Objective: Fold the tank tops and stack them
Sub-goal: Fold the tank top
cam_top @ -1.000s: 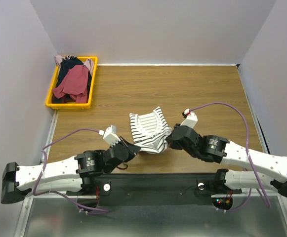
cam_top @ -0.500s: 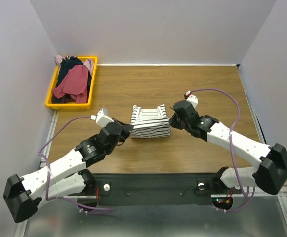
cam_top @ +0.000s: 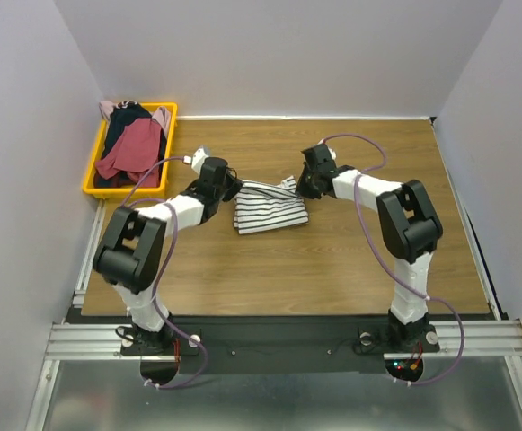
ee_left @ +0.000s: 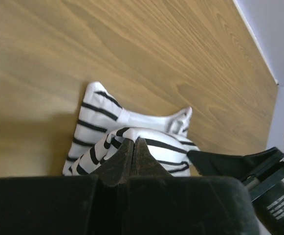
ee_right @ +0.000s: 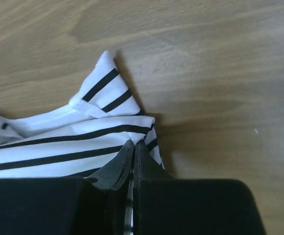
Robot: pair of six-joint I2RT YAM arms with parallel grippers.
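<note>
Tank top (cam_top: 269, 214) on table (cam_top: 359, 260), between left hand (cam_top: 236, 187) and right hand (cam_top: 301, 187), bin (cam_top: 121, 192) far left

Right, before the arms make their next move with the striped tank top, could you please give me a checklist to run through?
1. The left gripper is shut on the striped tank top: ok.
2. The right gripper is shut on the same top: ok.
3. The two grips sit at the top's far edge, one at each end: ok.
4. Fold is neat: not ok, a corner and a strap end stick out in the wrist views.
5. The other tank tops are out of the way in the yellow bin: ok.
6. Each grip holds every layer: cannot tell.
</note>
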